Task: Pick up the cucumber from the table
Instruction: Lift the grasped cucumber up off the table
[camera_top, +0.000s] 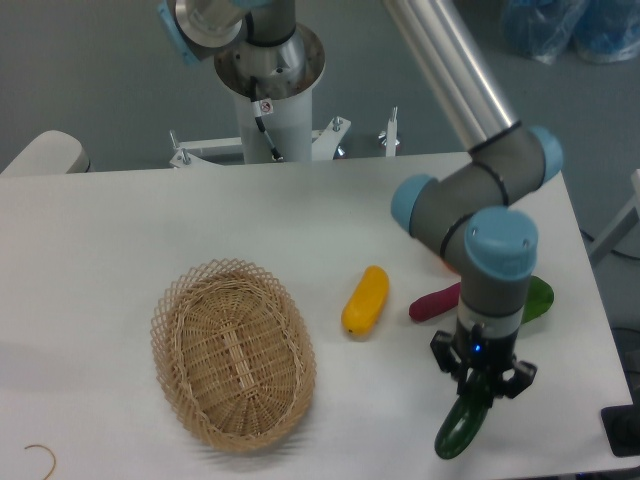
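A white rectangular table (120, 230) fills the view, with an oval woven wicker basket (233, 353) as the main landmark. To the right of the basket lies a short yellow squash (365, 299); further right again, a purple sweet potato (436, 301) pokes out from behind the robot's grey and blue arm (480, 200), and a patch of light green leafy vegetable (538, 299) shows beyond it.

Well to the right of the basket, near the table's front edge, the black two-finger gripper (478, 398) points down and is closed around the upper end of the slim, dark green, glossy cucumber (461, 428). The cucumber hangs tilted from the fingers, its lower end towards the front edge. From this angle it is hard to say whether that lower tip rests on the table or is just clear of it.

The step in hand looks like the lift. It would go best as a slow, straight rise, because the grip sits near one end and the long free end could swing or slip. There is open room above and towards the basket; the front edge and the right edge are close, so drifting that way risks a drop off the table.
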